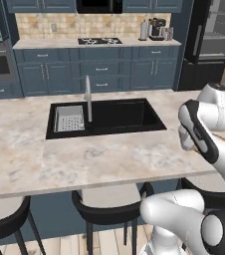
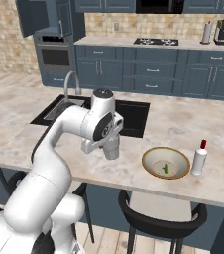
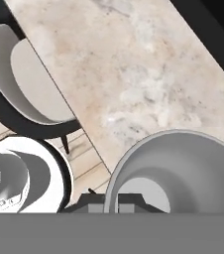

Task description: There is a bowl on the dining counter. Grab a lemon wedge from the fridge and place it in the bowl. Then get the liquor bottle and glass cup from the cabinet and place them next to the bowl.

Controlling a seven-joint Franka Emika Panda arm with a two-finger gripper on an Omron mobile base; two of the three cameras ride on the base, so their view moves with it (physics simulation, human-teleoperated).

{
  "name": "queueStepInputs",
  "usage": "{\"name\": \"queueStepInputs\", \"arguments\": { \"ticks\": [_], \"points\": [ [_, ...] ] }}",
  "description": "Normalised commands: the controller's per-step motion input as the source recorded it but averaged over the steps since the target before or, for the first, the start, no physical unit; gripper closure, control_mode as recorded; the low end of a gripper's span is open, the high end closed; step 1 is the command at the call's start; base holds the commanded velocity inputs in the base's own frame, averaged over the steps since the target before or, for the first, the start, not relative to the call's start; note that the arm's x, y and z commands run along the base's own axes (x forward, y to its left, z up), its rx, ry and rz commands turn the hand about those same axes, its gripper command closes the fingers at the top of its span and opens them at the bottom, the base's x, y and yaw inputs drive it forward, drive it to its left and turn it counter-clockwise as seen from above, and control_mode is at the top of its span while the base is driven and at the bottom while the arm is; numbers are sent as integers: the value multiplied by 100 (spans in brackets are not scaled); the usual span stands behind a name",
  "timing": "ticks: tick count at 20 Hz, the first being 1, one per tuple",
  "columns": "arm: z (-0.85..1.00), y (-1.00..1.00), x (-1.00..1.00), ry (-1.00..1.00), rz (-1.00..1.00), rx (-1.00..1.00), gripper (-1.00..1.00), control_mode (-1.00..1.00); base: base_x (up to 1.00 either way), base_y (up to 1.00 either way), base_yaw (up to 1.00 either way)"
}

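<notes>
The glass cup (image 2: 112,147) hangs upright, mouth toward the hand, clenched in the gripper (image 2: 110,144) just above the marble dining counter (image 2: 183,124), left of the bowl (image 2: 166,162) and upright liquor bottle (image 2: 199,158); no labels are legible.

**Looking down into a held cup over the counter edge**

Gazing into the open mouth of a glass cup (image 3: 181,171) at five o'clock. Showing marbled dining counter (image 3: 134,69) running from twelve to three o'clock. Catching a dark-rimmed stool (image 3: 20,74) with pale seat at ten o'clock, over wooden floor (image 3: 86,163).
</notes>
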Motion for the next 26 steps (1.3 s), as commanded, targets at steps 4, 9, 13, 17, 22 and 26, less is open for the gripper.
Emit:
{"name": "queueStepInputs", "arguments": {
  "ticks": [4, 9, 13, 17, 22, 26],
  "points": [
    [-48, -20, 44, 16, 15, 0, 100, -100, 0, 0, 0],
    [-43, -18, 39, 16, 15, 1, 100, -100, 0, 0, 0],
    [-38, -20, 34, 11, 14, 4, 100, -100, 0, 0, 0],
    [-34, -21, 27, 5, 12, 6, 100, -100, 0, 0, 0],
    [-31, -21, 9, -1, 11, 9, 100, -100, 0, 0, 0],
    [-26, -17, 4, -3, 10, 9, 100, -100, 0, 0, 0]
  ]
}}
